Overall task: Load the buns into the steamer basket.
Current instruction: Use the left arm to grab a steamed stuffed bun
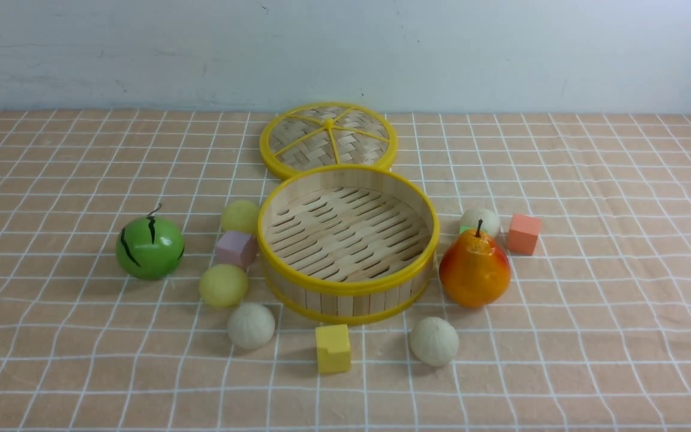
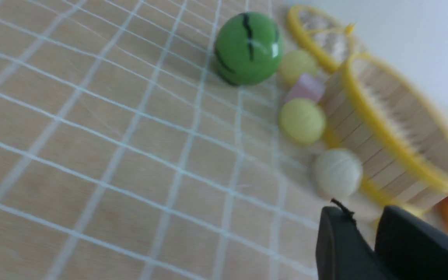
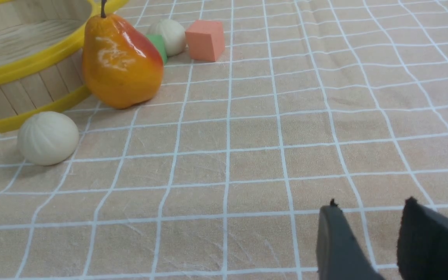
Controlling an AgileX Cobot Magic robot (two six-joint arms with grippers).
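**Front view.** The steamer basket [image 1: 348,287] is sitting empty at centre. All five buns are lying outside it on the checked cloth [image 1: 591,336]: pale yellow buns [image 1: 223,285] at its 9 and 8 o'clock, pleated buns [image 1: 251,325] at 7, 5 and 2 o'clock. The 2 o'clock one is hiding behind the pear [image 1: 474,270], so a reach there is risking a toppled pear. A lilac cube [image 1: 236,249] is crowding the yellow pair. Open cloth is stretching toward 3, 6 and 9 o'clock.

**Left wrist view.** The left gripper [image 2: 364,214], fingers slightly parted and empty, is hovering well short of the 7 o'clock bun [image 2: 337,172]. An off-centre nudge is likely to roll it.

**Right wrist view.** The right gripper [image 3: 368,210], spread and empty, is hanging over bare cloth, well apart from the 5 o'clock bun [image 3: 48,137] near the basket wall.
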